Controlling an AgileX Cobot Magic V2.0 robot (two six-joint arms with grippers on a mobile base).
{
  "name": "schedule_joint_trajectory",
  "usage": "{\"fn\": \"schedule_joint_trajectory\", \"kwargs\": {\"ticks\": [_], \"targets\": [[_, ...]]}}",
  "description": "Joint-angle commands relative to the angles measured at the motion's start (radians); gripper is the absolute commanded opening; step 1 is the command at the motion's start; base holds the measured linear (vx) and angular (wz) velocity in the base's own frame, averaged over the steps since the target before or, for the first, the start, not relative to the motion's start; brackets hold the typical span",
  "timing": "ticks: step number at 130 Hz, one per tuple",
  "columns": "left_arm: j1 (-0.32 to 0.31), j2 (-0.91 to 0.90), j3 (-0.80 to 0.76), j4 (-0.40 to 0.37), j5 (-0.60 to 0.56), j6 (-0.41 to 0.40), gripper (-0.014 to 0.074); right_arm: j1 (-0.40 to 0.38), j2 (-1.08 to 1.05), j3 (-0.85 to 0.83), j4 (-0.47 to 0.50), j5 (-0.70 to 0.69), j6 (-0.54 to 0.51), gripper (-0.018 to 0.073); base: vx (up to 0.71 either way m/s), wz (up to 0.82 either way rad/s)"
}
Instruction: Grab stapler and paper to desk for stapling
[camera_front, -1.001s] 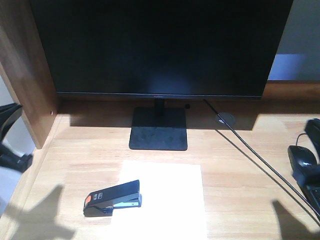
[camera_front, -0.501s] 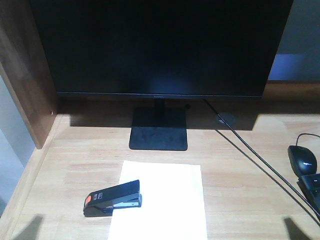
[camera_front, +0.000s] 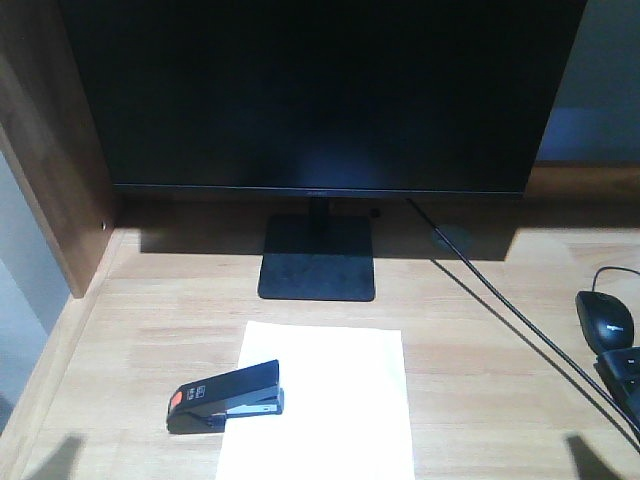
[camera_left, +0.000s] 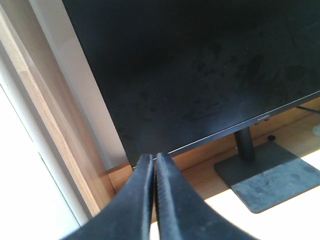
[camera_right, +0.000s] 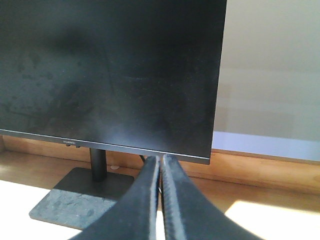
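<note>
Stapler (camera_front: 225, 397) lies on the desk (camera_front: 480, 360) at about 7 o'clock from the monitor stand (camera_front: 317, 258), its silvery front end overlapping the left edge of the paper (camera_front: 325, 400), which lies flat at 6 o'clock from that stand. Mouse (camera_front: 606, 320) rests at the 3 o'clock edge, beside a cable (camera_front: 510, 315) running diagonally from the monitor (camera_front: 320, 95). Left gripper (camera_left: 154, 165) and right gripper (camera_right: 161, 165) each show fingers pressed nearly together with nothing between them, both facing the screen.
</note>
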Motion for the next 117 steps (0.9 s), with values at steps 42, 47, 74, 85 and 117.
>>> {"fn": "schedule_joint_trajectory", "kwargs": {"ticks": [42,47,74,85,117], "targets": [[-0.003,0.004,-0.027,-0.001,-0.067,-0.009,-0.0006,0.000,0.006,-0.029,-0.012,0.006,-0.005,-0.0006,0.00,0.00],[-0.003,0.004,-0.027,-0.001,-0.067,-0.009,-0.0006,0.000,0.006,-0.029,-0.012,0.006,-0.005,-0.0006,0.00,0.00],[-0.003,0.004,-0.027,-0.001,-0.065,-0.009,-0.0006,0.000,0.006,-0.029,-0.012,0.006,-0.005,-0.0006,0.00,0.00],[-0.003,0.004,-0.027,-0.001,-0.062,-0.009,-0.0006,0.000,0.006,-0.029,-0.012,0.006,-0.005,-0.0006,0.00,0.00],[-0.003,0.004,-0.027,-0.084,-0.071,-0.066,-0.0006,0.000,0.006,-0.029,-0.012,0.006,-0.005,-0.0006,0.00,0.00]]}}
